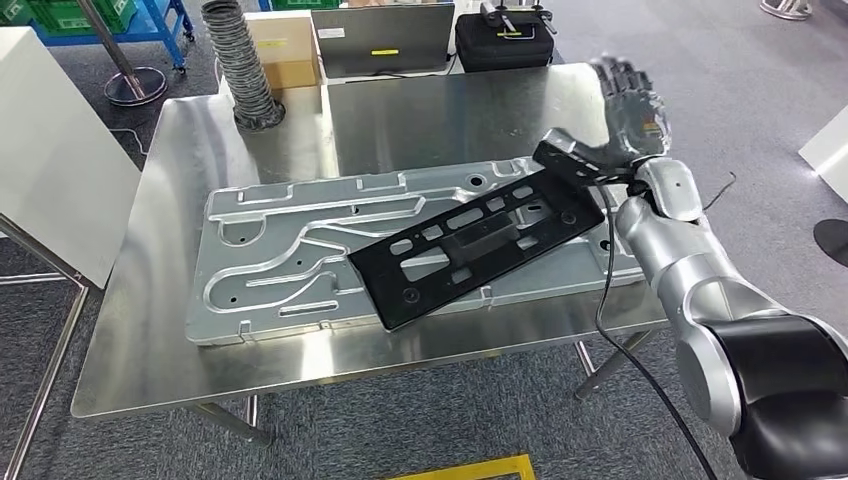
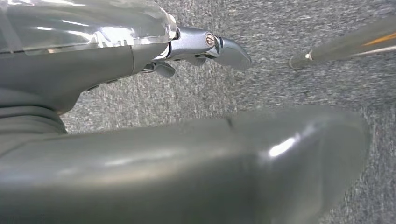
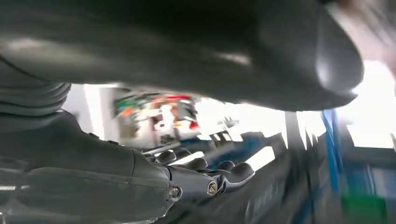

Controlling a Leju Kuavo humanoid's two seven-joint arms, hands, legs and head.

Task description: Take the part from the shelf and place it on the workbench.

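Black part down on the desk

My right hand (image 1: 628,105) is spread and holds nothing. The black part (image 1: 478,240) lies just below it, on the silver plate (image 1: 270,250) on the desk (image 1: 150,340). Next I should pull away.

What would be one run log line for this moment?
right hand: open, raised | flat black perforated plastic panel: lying on grey stamped metal sheet | steel workbench
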